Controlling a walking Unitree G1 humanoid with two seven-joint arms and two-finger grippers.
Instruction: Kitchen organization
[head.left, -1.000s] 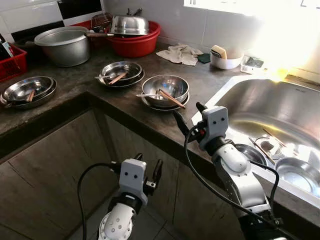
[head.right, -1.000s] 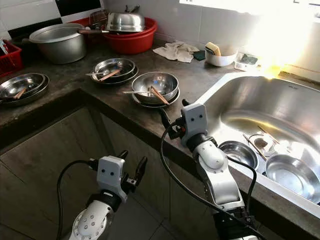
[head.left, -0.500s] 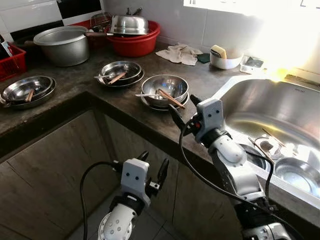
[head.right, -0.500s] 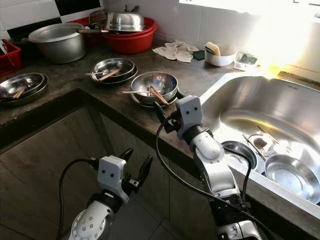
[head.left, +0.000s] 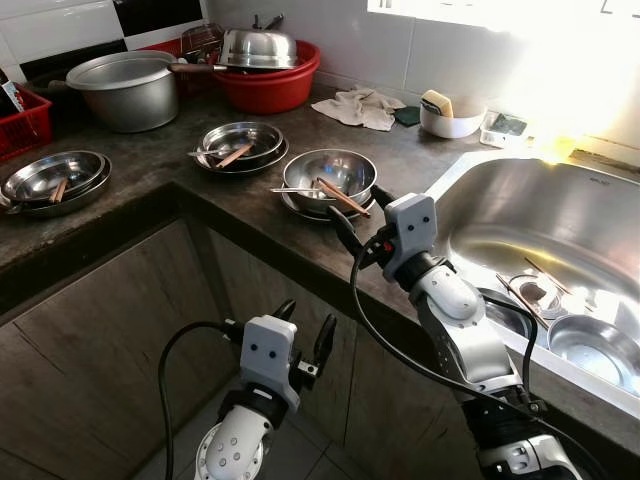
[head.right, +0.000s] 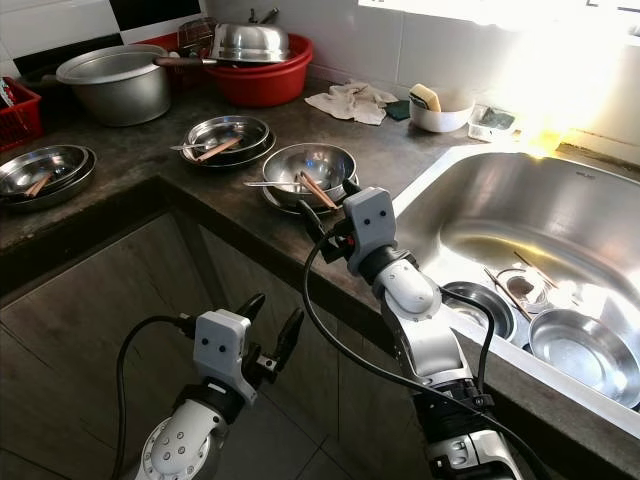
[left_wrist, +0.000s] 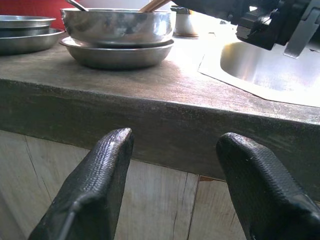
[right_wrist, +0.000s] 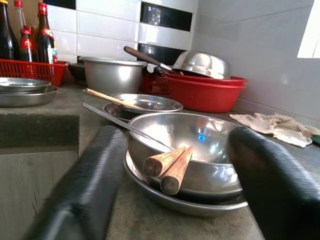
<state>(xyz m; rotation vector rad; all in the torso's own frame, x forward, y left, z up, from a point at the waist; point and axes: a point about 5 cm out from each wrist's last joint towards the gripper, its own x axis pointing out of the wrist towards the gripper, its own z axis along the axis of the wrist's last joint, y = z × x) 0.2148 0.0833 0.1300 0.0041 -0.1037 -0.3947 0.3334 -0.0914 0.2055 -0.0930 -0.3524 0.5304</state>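
Note:
A steel bowl (head.left: 331, 171) sits on a steel plate near the counter's front edge, with two wooden chopsticks (right_wrist: 170, 169) and a spoon (right_wrist: 118, 119) resting in it. My right gripper (head.left: 357, 205) is open, level with the counter edge just in front of this bowl (right_wrist: 202, 137), one finger to each side of it without touching. Below the counter, in front of the cabinet, my left gripper (head.left: 304, 324) is open and holds nothing. Its fingers (left_wrist: 107, 170) point at the counter's edge.
Two more bowl-and-plate sets (head.left: 241, 146) (head.left: 55, 180) lie further left. Behind stand a grey pot (head.left: 125, 90), a red basin (head.left: 272, 80) with a steel lid, a cloth (head.left: 360, 108) and a white sponge bowl (head.left: 451, 118). The sink (head.left: 560, 215) at right holds steel bowls (head.left: 592, 347).
My right gripper has moved left along the counter edge and closer to the steel bowl. My left gripper has risen slightly and stays open.

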